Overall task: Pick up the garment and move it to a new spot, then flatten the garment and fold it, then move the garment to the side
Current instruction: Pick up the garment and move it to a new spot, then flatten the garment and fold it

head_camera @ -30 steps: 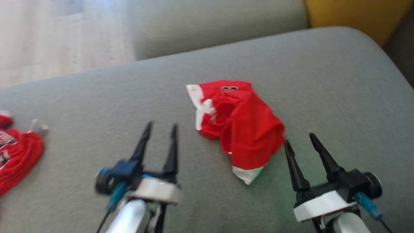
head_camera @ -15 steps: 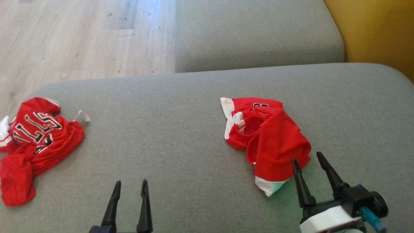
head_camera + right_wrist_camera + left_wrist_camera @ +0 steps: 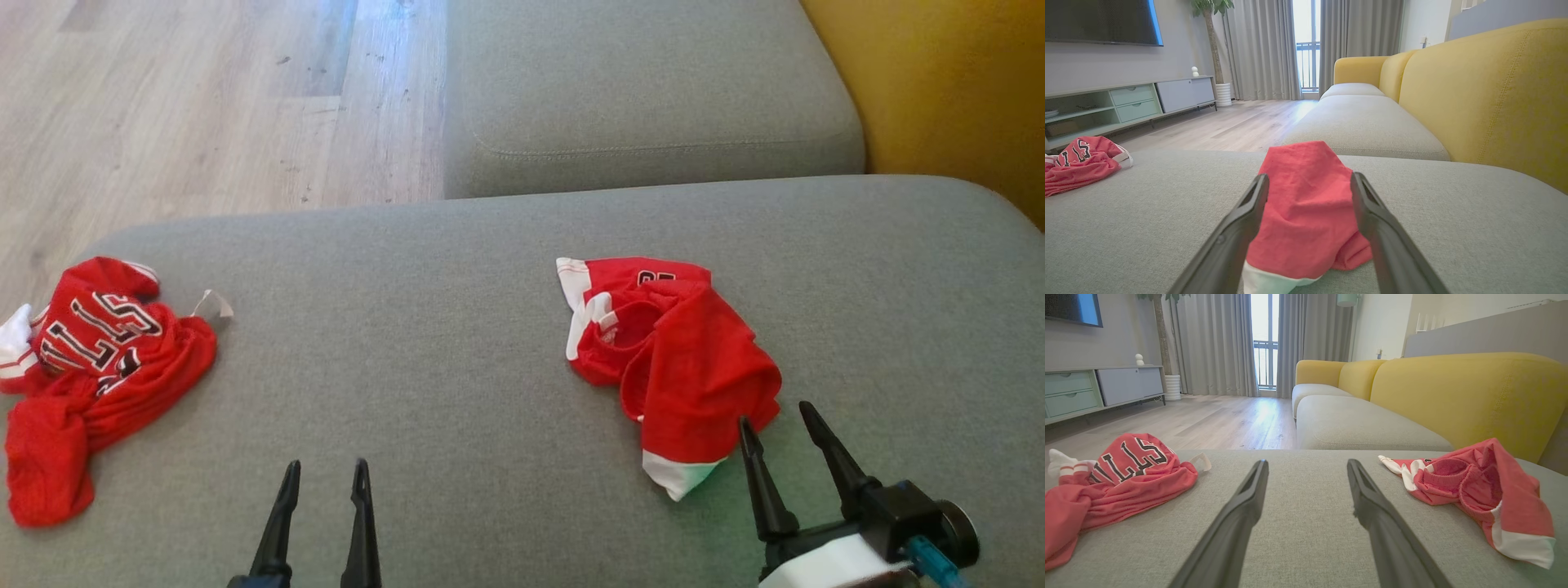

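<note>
1. At the far left of the grey seat cushion point(image 3: 457, 343) lies a crumpled red jersey point(image 3: 98, 359) with black-and-white lettering. One white-trimmed edge is at its left end.
2. A small pale tag point(image 3: 214, 305) sticks out from the jersey's upper right side and rests on the cushion.
3. The left gripper point(image 3: 326, 465) rises from the bottom edge of the head view over bare cushion, well apart from both pieces of clothing. Its two dark fingers stand apart with nothing between them, as the left wrist view also shows.
4. Right of centre the red shorts point(image 3: 694, 367) lie bunched on the same cushion. The waistband opening faces up, white trim runs along the upper left side, and a white hem is at the near corner.
5. The right gripper point(image 3: 774, 415) sits just beside the near right edge of the shorts. Its fingers are spread and close on nothing. The right wrist view looks between them at the red cloth, but whether a fingertip touches the fabric cannot be told.
6. Beyond the cushion, a wooden floor point(image 3: 163, 122) lies at the upper left and a second grey seat cushion point(image 3: 645, 82) at the upper middle. A yellow backrest point(image 3: 939, 82) stands at the upper right.
</note>
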Tool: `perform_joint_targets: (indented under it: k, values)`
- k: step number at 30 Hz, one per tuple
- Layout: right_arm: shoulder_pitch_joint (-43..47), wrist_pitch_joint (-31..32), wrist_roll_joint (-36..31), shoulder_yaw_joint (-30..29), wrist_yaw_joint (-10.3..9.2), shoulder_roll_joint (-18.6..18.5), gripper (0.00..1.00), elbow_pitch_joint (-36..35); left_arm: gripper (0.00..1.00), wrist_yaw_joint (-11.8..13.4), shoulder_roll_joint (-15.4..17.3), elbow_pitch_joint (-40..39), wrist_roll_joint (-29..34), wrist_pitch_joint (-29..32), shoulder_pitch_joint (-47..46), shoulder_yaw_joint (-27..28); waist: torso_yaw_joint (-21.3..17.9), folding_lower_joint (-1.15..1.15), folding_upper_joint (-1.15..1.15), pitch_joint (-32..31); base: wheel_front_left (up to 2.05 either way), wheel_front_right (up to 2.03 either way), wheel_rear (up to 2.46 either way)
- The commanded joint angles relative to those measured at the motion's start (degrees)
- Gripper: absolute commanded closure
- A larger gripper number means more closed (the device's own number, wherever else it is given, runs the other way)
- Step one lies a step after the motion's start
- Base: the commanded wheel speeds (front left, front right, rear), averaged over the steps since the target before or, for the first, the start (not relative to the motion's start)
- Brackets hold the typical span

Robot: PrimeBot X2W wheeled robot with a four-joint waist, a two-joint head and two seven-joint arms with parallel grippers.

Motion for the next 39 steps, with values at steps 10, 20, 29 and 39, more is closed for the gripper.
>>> perform_joint_targets:
  k: [10,20,29,39]
  values:
    - [-1.6,-0.6,0.4,1.2,-0.04,-0.2,0.00,-1.4,0.00,-0.2,-0.5,-1.6,1.3,-0.5,-1.7,1.5,-0.7,0.00,0.00,-0.3,0.00,0.00,0.00]
    - [-1.9,-0.6,0.2,1.5,-0.04,-0.2,0.00,-2.0,0.00,-0.2,-0.5,1.1,1.2,-0.5,-3.1,0.3,-1.7,0.00,0.00,1.0,0.00,0.00,0.00]
    - [-4.1,-0.6,-1.0,2.8,-0.04,-0.2,0.00,-3.2,0.00,-3.6,-0.5,8.4,4.1,-0.5,-14.7,-6.9,-4.9,0.00,0.00,7.0,0.00,0.00,0.00]
    - [-9.9,-0.6,-1.5,4.7,-0.04,-0.2,0.00,-4.8,0.00,-9.7,-0.4,28.2,14.8,-0.4,-37.6,-18.3,-9.5,0.00,0.00,16.9,0.00,0.00,0.00]
